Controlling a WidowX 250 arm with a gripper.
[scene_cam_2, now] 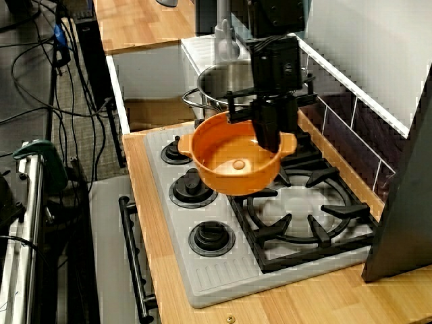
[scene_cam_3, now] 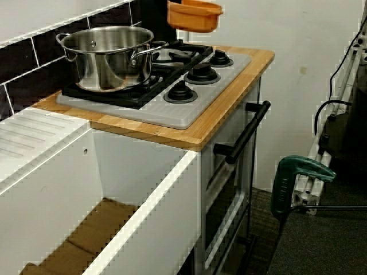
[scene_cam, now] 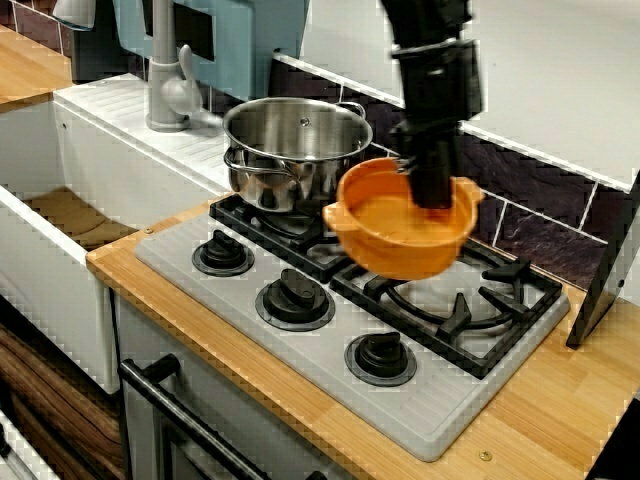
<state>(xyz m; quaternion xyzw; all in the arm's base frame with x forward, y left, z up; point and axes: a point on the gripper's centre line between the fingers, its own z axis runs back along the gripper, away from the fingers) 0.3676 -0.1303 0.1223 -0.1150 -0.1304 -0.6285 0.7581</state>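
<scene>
In the front view, my black gripper (scene_cam: pixel 432 195) comes down from above and is shut on the far rim of an orange two-handled bowl (scene_cam: pixel 400 228). The bowl hangs tilted in the air over the middle of the stove, above the black grates (scene_cam: pixel 470 300). From above, the gripper (scene_cam_2: pixel 268 138) pinches the bowl's (scene_cam_2: pixel 233 162) right rim, and a small round spot shows on the bowl's floor. The view from the sink side catches only the bowl (scene_cam_3: pixel 195 15) at its top edge. Just behind the bowl, a steel pot (scene_cam: pixel 297 150) stands on the back left burner.
Three black knobs (scene_cam: pixel 295 298) line the front of the grey cooktop (scene_cam: pixel 420 410). A white sink (scene_cam_3: pixel 86 189) with a grey tap (scene_cam: pixel 165 85) lies left of the stove. A dark panel (scene_cam: pixel 605 270) leans at the right. The tiled wall (scene_cam: pixel 530 215) runs close behind.
</scene>
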